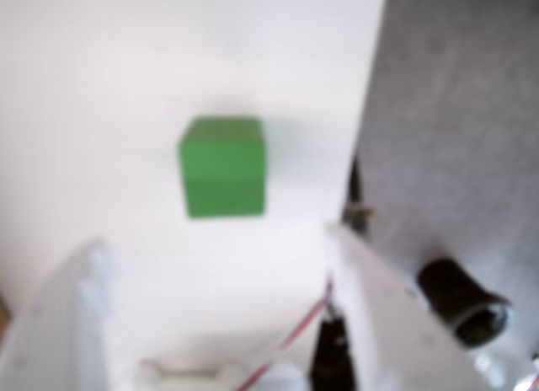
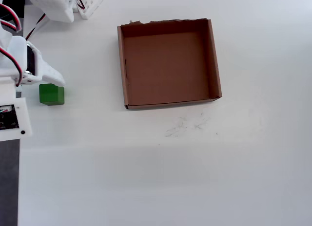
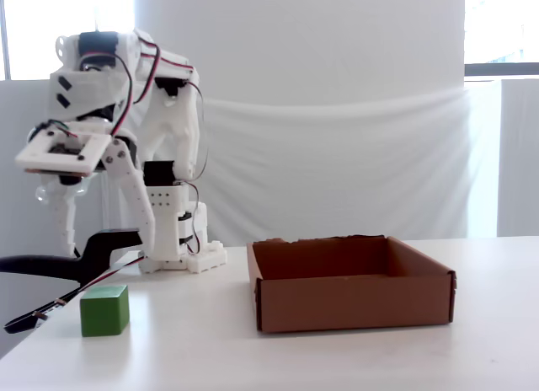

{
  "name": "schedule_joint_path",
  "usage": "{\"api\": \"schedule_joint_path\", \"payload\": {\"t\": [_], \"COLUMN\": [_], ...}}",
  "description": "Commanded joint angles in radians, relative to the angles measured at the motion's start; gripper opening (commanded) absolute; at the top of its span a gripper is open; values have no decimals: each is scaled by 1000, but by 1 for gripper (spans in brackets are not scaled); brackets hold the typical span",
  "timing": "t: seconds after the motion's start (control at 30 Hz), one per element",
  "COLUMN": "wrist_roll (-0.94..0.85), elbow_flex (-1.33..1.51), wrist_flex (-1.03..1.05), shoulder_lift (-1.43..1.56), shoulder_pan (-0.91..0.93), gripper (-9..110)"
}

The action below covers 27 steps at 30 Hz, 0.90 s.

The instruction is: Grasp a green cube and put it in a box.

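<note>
Small bright-green solid cube: sits flat on the white table, close to the left edge as the fixed view shows it, nearer the front than the box; in the overhead view it lies by the left edge, about level with the box's lower wall.

White two-finger gripper: open, holding nothing; in the wrist view its two pale fingers spread wide at the bottom corners, with the cube on the bare table ahead of them and between their lines. The wrist view is blurred, so fine detail of the fingertips cannot be told.

Gripper seen from the side: hangs above the cube, fingers pointing down, not touching it.

Gripper from above: one white fingertip lies just over the cube's upper edge; whether it touches cannot be told from here.

Shallow square brown cardboard box: stands on the table well apart from the cube, to its right in the fixed view; empty inside, with a ragged torn far wall. In the overhead view it sits toward the upper middle of the table.

White printed robot arm: its base stands toward the back left corner, behind the cube, with red and black wires along it.
</note>
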Motion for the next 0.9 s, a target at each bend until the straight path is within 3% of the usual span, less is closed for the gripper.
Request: {"api": "schedule_joint_path", "payload": {"t": [0.0,0.6,0.87], "wrist_roll": [-54,-20,15], "elbow_flex": [-69,118,175], "wrist_flex": [-44,-333,-367], "shoulder_lift": [-34,-140,-137], "shoulder_pan": [9,-32,-63], "gripper": [35,34,31]}}
